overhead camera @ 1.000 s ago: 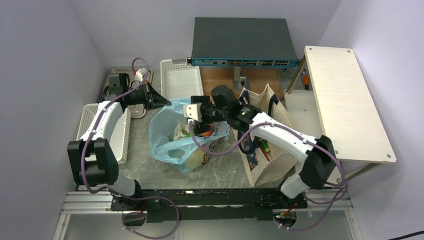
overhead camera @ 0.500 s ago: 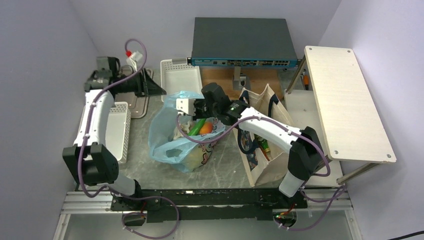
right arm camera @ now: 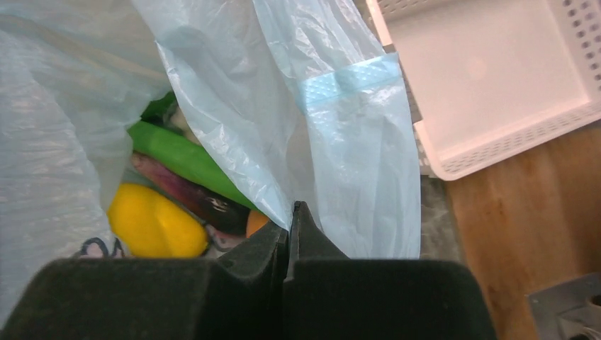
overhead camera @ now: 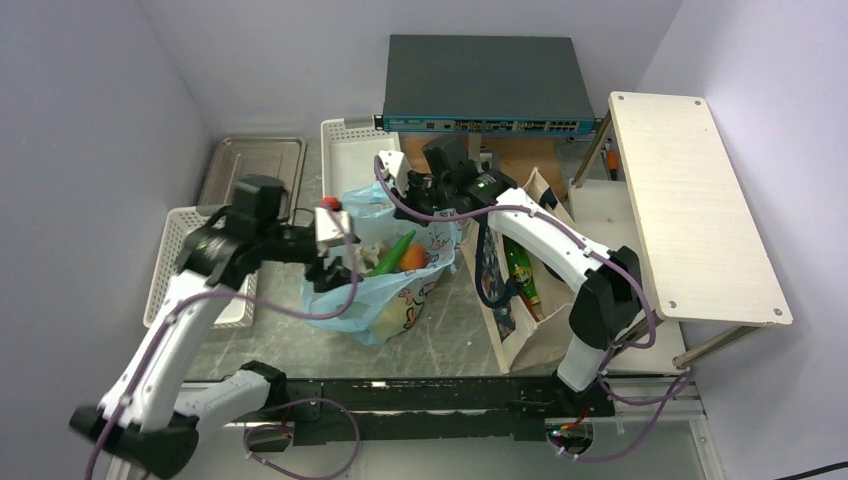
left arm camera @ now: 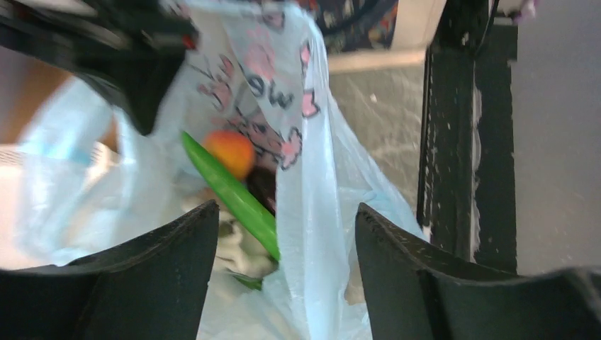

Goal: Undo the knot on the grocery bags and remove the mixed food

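Top view: the grocery bag [overhead camera: 345, 305] sits mid-table with its mouth open, just left of the beige tote [overhead camera: 530, 330]. The left gripper [overhead camera: 335, 262] is at its near-left rim and the right gripper [overhead camera: 403, 197] at its far rim.
Left wrist only: the fingers [left arm camera: 142, 283] stand apart, and the bag's wall hangs between them, not clamped. Pink cartoon prints and dark lettering are visible.
Right wrist only: the jaws are pressed together, pinching thin film at their tip. Yellow fruit [right arm camera: 152, 227] and aubergine [right arm camera: 188, 197] lie deep inside — the white basket [right arm camera: 489, 85] lies beyond.
Seen from above and by left wrist: cucumber [overhead camera: 392, 252] slanting beside the orange fruit [overhead camera: 412, 258].
Bag's look: light blue, translucent, crinkly — contents show through.
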Available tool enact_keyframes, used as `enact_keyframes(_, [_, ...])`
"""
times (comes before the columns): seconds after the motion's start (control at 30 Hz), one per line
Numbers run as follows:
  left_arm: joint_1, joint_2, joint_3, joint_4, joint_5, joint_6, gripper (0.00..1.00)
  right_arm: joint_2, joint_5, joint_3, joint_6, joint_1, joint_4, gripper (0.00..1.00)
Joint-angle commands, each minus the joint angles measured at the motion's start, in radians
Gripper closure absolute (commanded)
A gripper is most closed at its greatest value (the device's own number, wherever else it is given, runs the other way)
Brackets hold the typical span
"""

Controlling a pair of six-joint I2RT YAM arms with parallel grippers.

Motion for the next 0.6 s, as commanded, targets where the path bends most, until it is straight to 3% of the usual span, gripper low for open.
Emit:
enact_keyframes(0.0, [-0.125, 0.129, -0.051, 0.043, -0.205, 0.066, 0.21, 0.03, -0.098, 0.069, 0.111, -0.01, -0.045, 1.0])
enact_keyframes(0.1, [-0.192, 0.219, -0.05, -0.032, -0.212, 0.063, 0.1, 0.053, -0.106, 0.103, 0.141, -0.021, -0.063, 1.0])
enact_keyframes(0.17, [-0.224, 0.239, -0.087, -0.041, -0.209, 0.062, 0.16, 0.058, -0.109, 0.112, 0.169, -0.035, -0.061, 1.0])
enact_keyframes(0.23, [-0.226, 0.231, -0.144, -0.022, -0.23, 0.063, 0.37, 0.054, -0.118, 0.109, 0.211, -0.056, -0.048, 1.0])
enact_keyframes(0.37, [-0.208, 0.205, -0.17, -0.021, -0.401, 0.128, 0.95, 0.044, -0.151, 0.104, 0.301, -0.107, -0.035, 1.0])
enact_keyframes(0.4, [-0.19, 0.198, -0.148, -0.033, -0.416, 0.159, 1.0, 0.044, -0.165, 0.106, 0.32, -0.118, -0.036, 1.0])
enact_keyframes(0.57, [-0.058, 0.172, 0.025, -0.027, -0.447, 0.321, 1.0, 0.033, -0.231, 0.115, 0.436, -0.189, 0.005, 1.0])
